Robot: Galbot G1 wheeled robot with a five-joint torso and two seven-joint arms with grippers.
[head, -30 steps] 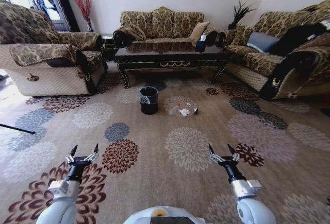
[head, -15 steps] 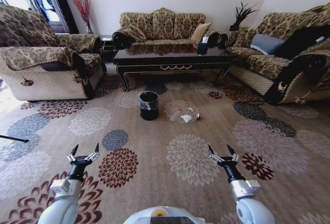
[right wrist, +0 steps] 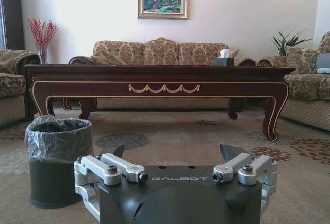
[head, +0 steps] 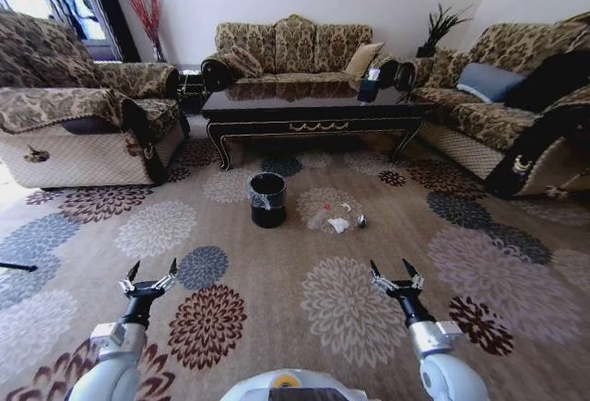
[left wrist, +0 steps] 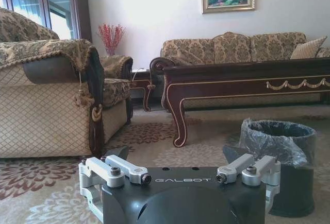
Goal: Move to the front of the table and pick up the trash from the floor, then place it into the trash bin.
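Observation:
The long dark table (head: pixel 309 111) with gold trim stands ahead, in front of the middle sofa; it also spans the right wrist view (right wrist: pixel 160 82) and shows in the left wrist view (left wrist: pixel 247 80). The black trash bin (head: pixel 267 199) with a thin liner stands on the carpet before it (left wrist: pixel 281 162) (right wrist: pixel 54 159). Just right of the bin lies the trash (head: pixel 337 218): a clear bottle and white paper scraps. My left gripper (head: pixel 148 277) and right gripper (head: pixel 395 274) are both open and empty, held low over the carpet, well short of the trash.
A patterned armchair (head: pixel 78 129) stands at the left, a sofa (head: pixel 290 46) behind the table, another sofa (head: pixel 516 106) at the right. A dark tissue box (head: pixel 369 90) sits on the table's right end. Flowered carpet lies open between me and the bin.
The whole head view has shifted: table, bin and trash appear lower and slightly to the right, so the camera moved. Both grippers hold the same open pose.

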